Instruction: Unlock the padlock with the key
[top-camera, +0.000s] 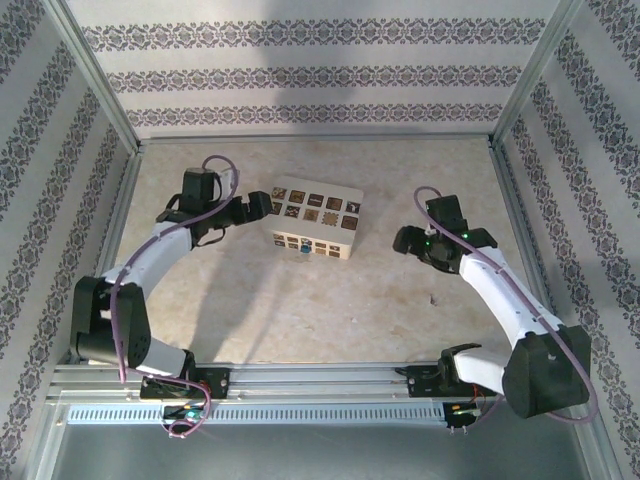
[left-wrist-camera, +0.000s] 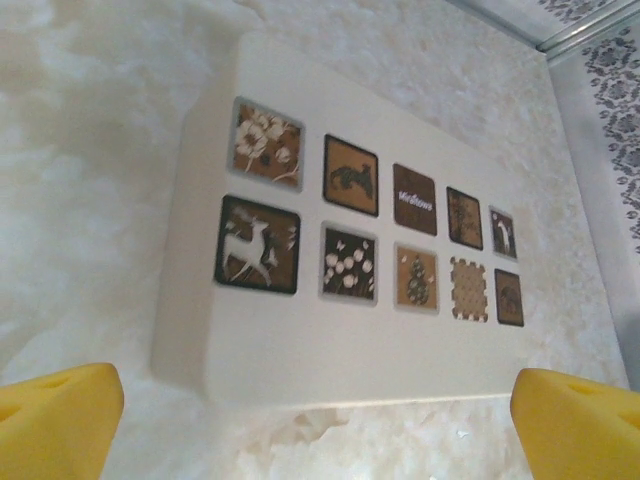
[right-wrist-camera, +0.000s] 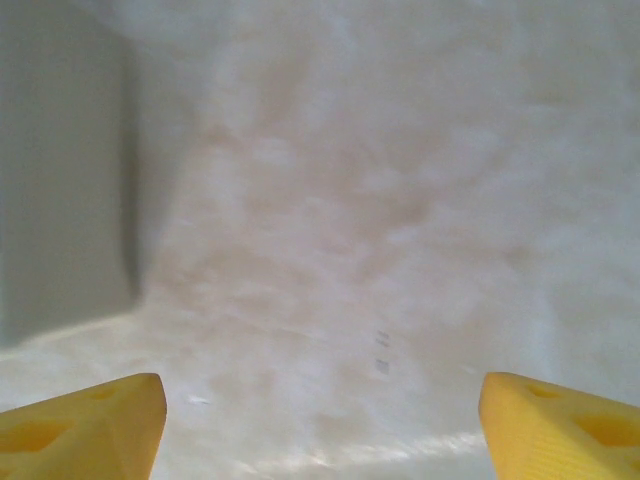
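Left hand (left-wrist-camera: 318, 425), yellow fingers (left-wrist-camera: 60, 420) wide apart, faces flat tile-patterned cream box (left-wrist-camera: 300, 340).

Left gripper (top-camera: 262, 208) hovers beside the cream box's (top-camera: 315, 218) left end, jaws wide; right gripper (top-camera: 405, 241) spread, well right of it

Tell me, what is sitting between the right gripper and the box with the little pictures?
Nothing. The top view shows a bare stretch of table between the right gripper and the cream box.
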